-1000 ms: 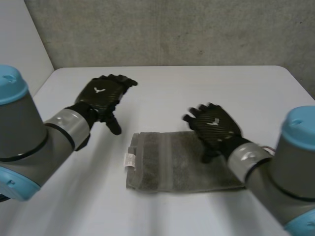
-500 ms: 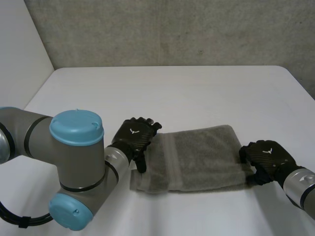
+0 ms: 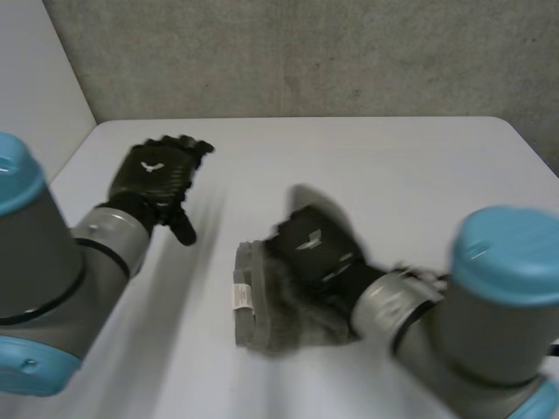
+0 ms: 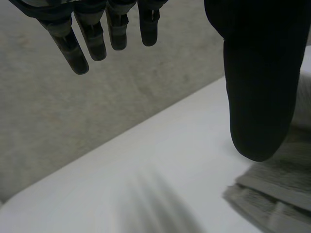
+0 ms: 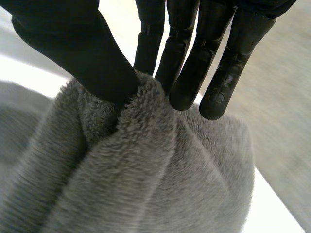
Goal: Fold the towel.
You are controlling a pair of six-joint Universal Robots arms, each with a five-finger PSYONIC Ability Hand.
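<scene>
The grey towel lies bunched on the white table, doubled over toward its left end, where a small white tag shows. My right hand is on top of it, near that left end. In the right wrist view, thumb and fingers pinch a raised fold of the fluffy towel. My left hand hovers above the table to the left of the towel, apart from it. Its fingers are straight and hold nothing, with a striped towel edge beyond the thumb.
A grey concrete wall rises behind the table's far edge. The table's left edge runs close past my left arm. My right arm crosses the near right part of the table.
My right hand has closed on the towel's right end and carried it leftward over the rest. My left hand has left the towel's left edge and risen away to the left.
</scene>
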